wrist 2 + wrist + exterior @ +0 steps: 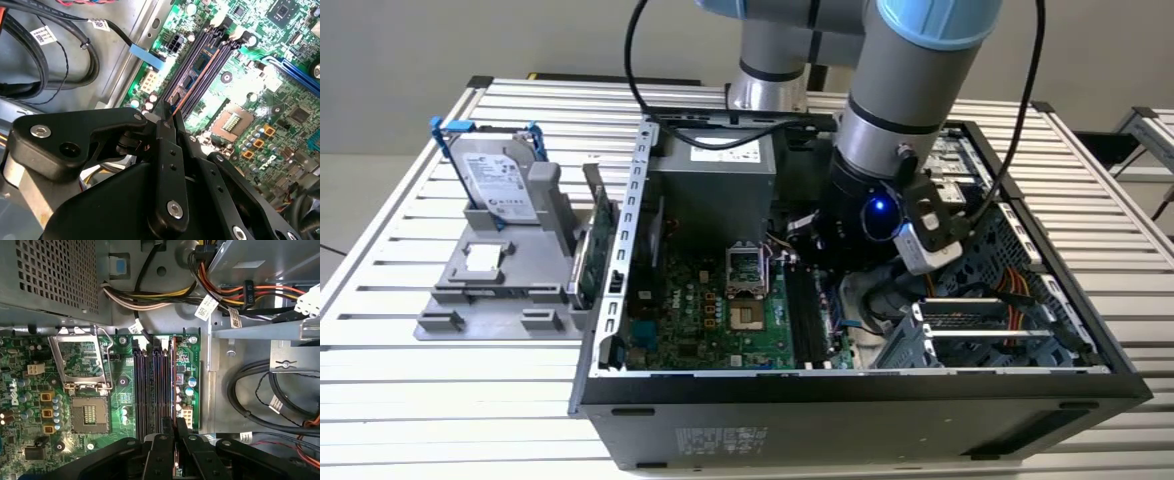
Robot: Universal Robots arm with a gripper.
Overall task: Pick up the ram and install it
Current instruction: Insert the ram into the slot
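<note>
**RAM stick held edge-on over the memory slots**

The ram [174,390] stands edge-on in the lower middle of the first wrist view, a thin strip running along the outermost of the dark memory slots [150,390]. In the second wrist view it appears as a thin orange-lit edge [192,87] rising from the tool [167,117] toward the upper middle of the frame. It is kept upright and parallel to the slots, which I judge is so that its contact edge can meet a slot lengthwise. Whether it is already seated or only hanging just above, I cannot tell.

The tool [175,432] is closed on the ram, its black fingers [161,452] pinching the stick from both flat sides around the middle of its length; that keeps the thin board from tilting.

Beside the slots, to the left in the first wrist view, lies the processor socket [90,412] with its metal frame swung up. In the exterior view the arm [894,130] reaches down into the open computer case [854,400], centre frame, which lies on its side on the slatted table [400,350] so that the motherboard [707,320] faces up. A hard drive [500,180] stands in a grey holder [494,300] at the left.
</note>
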